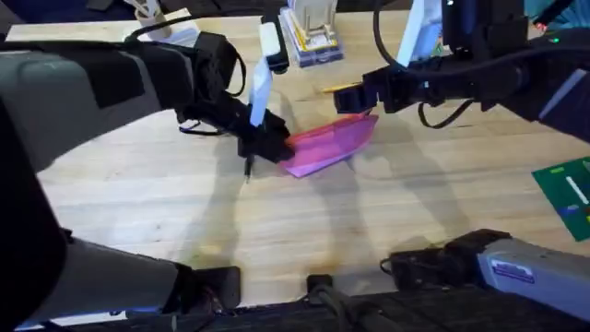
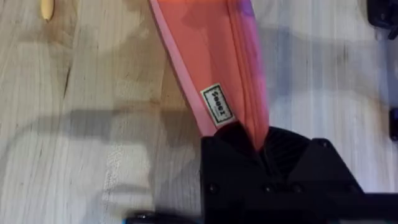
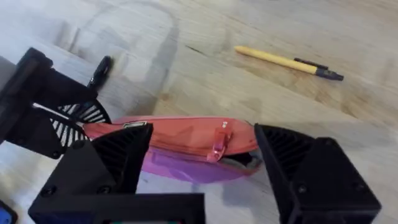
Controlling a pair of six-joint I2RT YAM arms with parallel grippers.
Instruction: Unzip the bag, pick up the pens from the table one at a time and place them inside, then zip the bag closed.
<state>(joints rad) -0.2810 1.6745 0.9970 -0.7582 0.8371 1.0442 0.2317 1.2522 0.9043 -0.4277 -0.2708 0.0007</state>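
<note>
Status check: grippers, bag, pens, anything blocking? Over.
Left gripper shut on the bag end. Right gripper open, straddling the zipper pull. Yellow pen on table. No obstruction.

Bare light wooden tabletop lies open nearer the bases. The pink fabric pouch is hemmed at both ends by grippers; the yellow-tan pen seems unobstructed.

Matt pink cloth bag, pale grained wooden table, matt black plastic claw.
</note>
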